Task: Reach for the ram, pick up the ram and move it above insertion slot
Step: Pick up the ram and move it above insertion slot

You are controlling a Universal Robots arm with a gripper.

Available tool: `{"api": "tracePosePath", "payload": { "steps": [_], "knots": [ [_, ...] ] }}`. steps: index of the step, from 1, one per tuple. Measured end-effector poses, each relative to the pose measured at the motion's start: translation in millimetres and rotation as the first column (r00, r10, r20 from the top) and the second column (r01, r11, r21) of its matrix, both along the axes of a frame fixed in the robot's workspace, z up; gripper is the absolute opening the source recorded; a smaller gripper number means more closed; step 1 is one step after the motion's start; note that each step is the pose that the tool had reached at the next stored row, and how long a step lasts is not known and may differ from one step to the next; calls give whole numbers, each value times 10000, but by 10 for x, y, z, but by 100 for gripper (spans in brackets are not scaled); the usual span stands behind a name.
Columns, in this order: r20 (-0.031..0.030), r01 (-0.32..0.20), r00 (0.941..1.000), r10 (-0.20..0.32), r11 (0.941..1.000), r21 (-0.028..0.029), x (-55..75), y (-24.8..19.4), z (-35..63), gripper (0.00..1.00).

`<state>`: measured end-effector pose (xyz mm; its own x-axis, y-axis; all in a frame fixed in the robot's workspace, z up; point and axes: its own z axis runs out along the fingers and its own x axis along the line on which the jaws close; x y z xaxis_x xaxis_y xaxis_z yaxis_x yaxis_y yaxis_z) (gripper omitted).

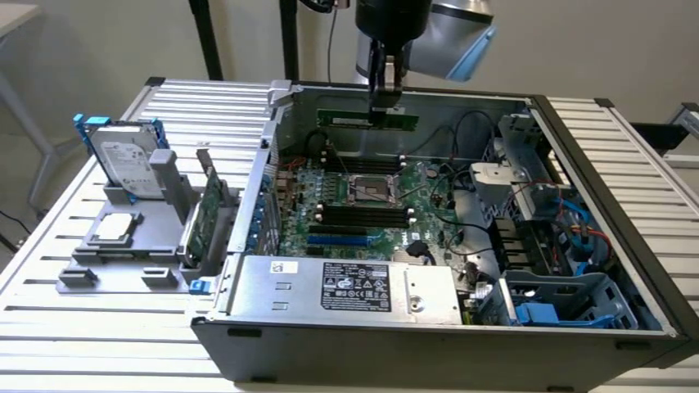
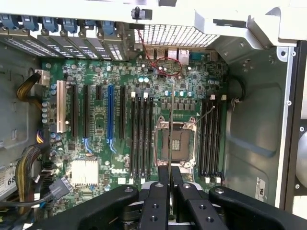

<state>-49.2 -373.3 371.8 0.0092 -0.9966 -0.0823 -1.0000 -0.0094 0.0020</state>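
Note:
In the exterior view the ram (image 1: pixel 368 120), a narrow green stick, hangs level above the far side of the open computer case (image 1: pixel 437 332), with my gripper (image 1: pixel 384 105) shut on its middle from above. From the wrist view the ram (image 2: pixel 171 124) appears edge-on as a thin line running out from between the black fingers (image 2: pixel 163 178); it lies over the CPU socket (image 2: pixel 184 143). Black memory slots (image 2: pixel 141 139) run to one side of the socket, and another set of slots (image 2: pixel 211 136) runs on the other side. The slots (image 1: pixel 366 214) sit well below the ram.
A hard drive (image 1: pixel 126 160) and a green expansion card (image 1: pixel 208 209) stand in a grey holder (image 1: pixel 120 254) at the exterior view's left. The power supply (image 1: pixel 344 286), cables (image 1: pixel 470 237) and a drive cage (image 1: pixel 562 299) crowd the case's near and right parts.

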Motion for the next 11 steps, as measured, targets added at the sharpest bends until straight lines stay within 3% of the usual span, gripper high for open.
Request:
{"api": "tracePosePath", "payload": {
  "steps": [5, 11],
  "knots": [
    [34, 9, 10000, -9, 10000, 0, 15, 55, -18, 13],
    [40, 11, 10000, -11, 10000, 1, 16, 57, -19, 13]
  ]
}}
